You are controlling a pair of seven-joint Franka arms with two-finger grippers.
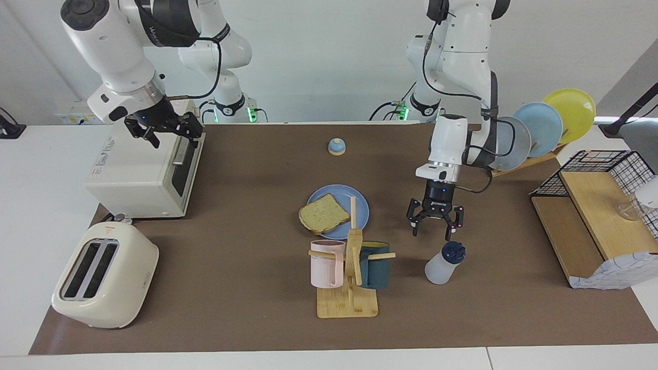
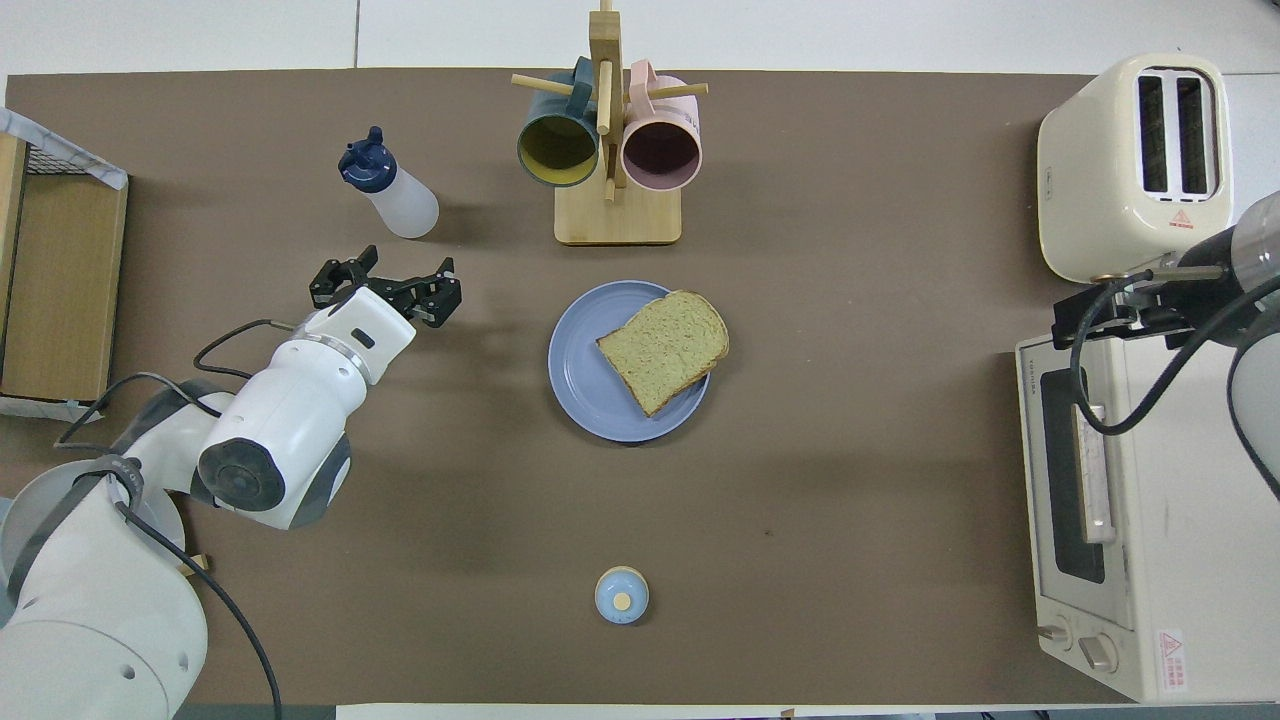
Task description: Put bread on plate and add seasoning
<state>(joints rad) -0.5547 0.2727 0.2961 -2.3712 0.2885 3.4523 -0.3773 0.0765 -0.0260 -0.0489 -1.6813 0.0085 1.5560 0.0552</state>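
Note:
The bread [image 1: 323,213] lies on the medium-blue plate [image 1: 361,204] in the middle of the table, overhanging the rim toward the right arm's end; both also show in the overhead view, bread [image 2: 665,350] on plate [image 2: 580,385]. The seasoning bottle [image 1: 441,267] stands upright on the table beside the mug rack, toward the left arm's end, and shows in the overhead view [image 2: 398,200]. My left gripper [image 1: 434,226] is open and empty in the air, apart from the bottle, over the table between bottle and robots [image 2: 385,285]. My right gripper [image 1: 164,131] waits over the toaster oven.
A wooden mug rack [image 1: 349,303] holds a pink and a dark teal mug. A small blue bell [image 1: 336,147] sits near the robots. A toaster oven [image 1: 139,174] and toaster [image 1: 103,275] stand at the right arm's end; a plate rack [image 1: 545,123] and wooden shelf [image 1: 591,216] at the left arm's end.

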